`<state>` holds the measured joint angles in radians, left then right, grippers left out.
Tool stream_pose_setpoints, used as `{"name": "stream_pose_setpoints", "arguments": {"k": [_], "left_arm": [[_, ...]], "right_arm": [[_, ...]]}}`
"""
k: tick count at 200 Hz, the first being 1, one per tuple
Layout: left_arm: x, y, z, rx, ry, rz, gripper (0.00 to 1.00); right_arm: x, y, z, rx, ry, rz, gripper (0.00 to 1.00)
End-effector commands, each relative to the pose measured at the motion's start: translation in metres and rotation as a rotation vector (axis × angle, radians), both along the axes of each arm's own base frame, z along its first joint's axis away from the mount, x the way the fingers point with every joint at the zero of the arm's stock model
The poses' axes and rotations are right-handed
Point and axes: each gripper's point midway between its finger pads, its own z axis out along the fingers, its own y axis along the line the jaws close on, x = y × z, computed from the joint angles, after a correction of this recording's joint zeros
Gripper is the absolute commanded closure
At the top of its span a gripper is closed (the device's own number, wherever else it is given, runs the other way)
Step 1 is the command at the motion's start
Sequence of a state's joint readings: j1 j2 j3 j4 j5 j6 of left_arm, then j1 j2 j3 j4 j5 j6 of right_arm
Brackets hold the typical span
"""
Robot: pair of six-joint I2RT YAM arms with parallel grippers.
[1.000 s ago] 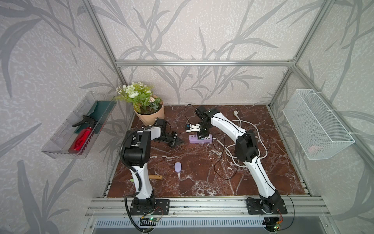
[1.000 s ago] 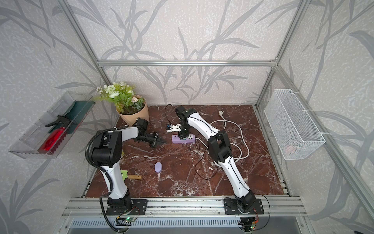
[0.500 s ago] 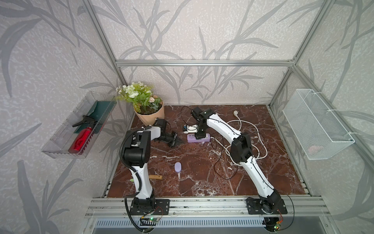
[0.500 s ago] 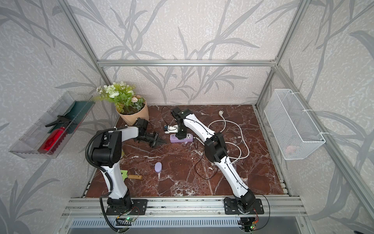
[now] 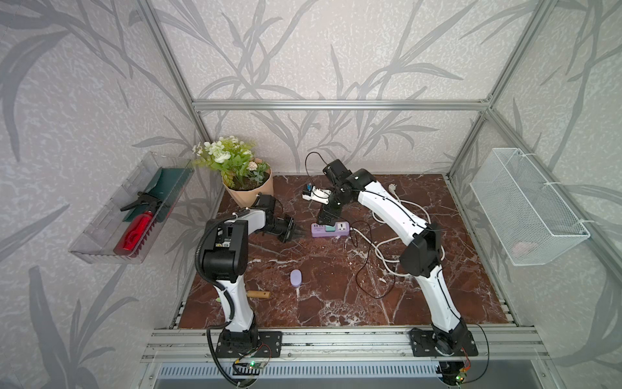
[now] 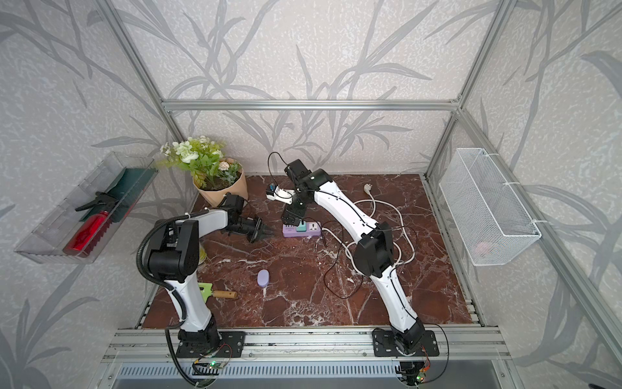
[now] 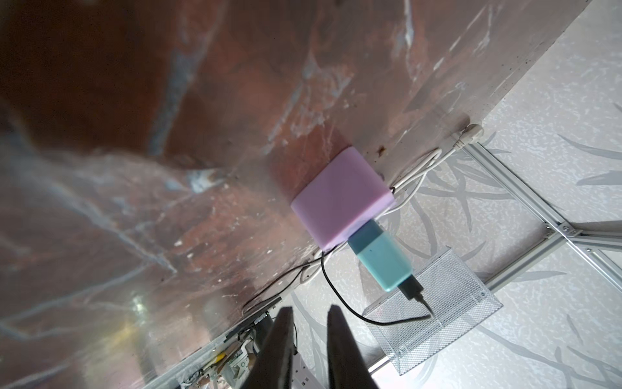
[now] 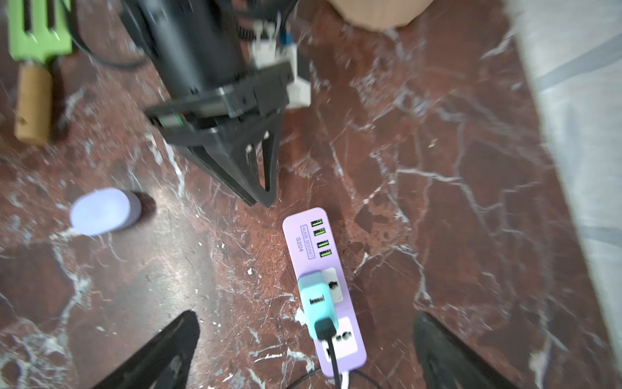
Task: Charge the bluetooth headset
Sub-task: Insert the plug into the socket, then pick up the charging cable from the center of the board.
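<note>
Headset (image 5: 296, 278) same place, right gripper (image 8: 304, 318) wider

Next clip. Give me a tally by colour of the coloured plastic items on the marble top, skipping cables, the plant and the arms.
Purple or lavender: 2 (headset case, power strip)
Teal: 1 (plug adapter, seated in the strip)
Green: 1 (garden fork, with a wooden handle)
Total: 4

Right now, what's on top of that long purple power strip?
A teal plug adapter sits plugged into the power strip, a black cable leaving it. Its pins are hidden.
</note>
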<state>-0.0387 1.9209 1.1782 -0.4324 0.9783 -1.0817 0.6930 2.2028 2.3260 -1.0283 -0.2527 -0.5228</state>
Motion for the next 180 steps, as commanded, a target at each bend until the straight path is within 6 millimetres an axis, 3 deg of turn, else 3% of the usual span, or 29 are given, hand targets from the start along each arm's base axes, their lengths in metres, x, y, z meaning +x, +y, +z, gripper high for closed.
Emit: {"name": "stream_pose_setpoints", "arguments": {"k": [1,31,45,62,83,95,96,124,159,180], "left_arm": [[0.000,0.000,0.022,-0.019,-0.054,0.000,0.77],[-0.003,-0.001,0.027,-0.029,-0.075,0.001,0.82],[-0.003,-0.001,0.030,-0.033,-0.087,-0.001,0.83],[-0.001,-0.001,0.033,-0.032,-0.104,-0.004,0.83],[0.001,-0.001,0.035,-0.030,-0.114,-0.011,0.83],[0.001,-0.001,0.037,-0.031,-0.113,-0.017,0.83],[0.001,-0.001,0.036,-0.031,-0.114,-0.019,0.83],[-0.003,0.000,0.037,-0.006,-0.114,-0.044,0.83],[-0.016,0.004,0.034,0.036,-0.108,-0.077,0.83],[-0.029,0.008,0.034,0.081,-0.112,-0.108,0.83]], "right_arm": [[0.011,-0.013,0.039,0.094,-0.068,-0.186,0.01],[-0.008,-0.054,0.069,0.207,-0.103,-0.340,0.01],[-0.029,-0.080,0.065,0.242,-0.120,-0.420,0.01],[-0.055,-0.118,0.037,0.209,-0.074,-0.557,0.03],[-0.098,-0.150,-0.002,0.169,0.052,-0.658,0.24],[-0.117,-0.162,-0.019,0.178,0.114,-0.709,0.30],[-0.118,-0.163,-0.013,0.196,0.107,-0.713,0.30],[-0.150,-0.193,-0.037,0.155,0.188,-0.829,0.40],[-0.173,-0.245,-0.084,-0.053,0.216,-1.092,0.34],[-0.180,-0.248,-0.105,-0.020,0.262,-1.171,0.35]]}}
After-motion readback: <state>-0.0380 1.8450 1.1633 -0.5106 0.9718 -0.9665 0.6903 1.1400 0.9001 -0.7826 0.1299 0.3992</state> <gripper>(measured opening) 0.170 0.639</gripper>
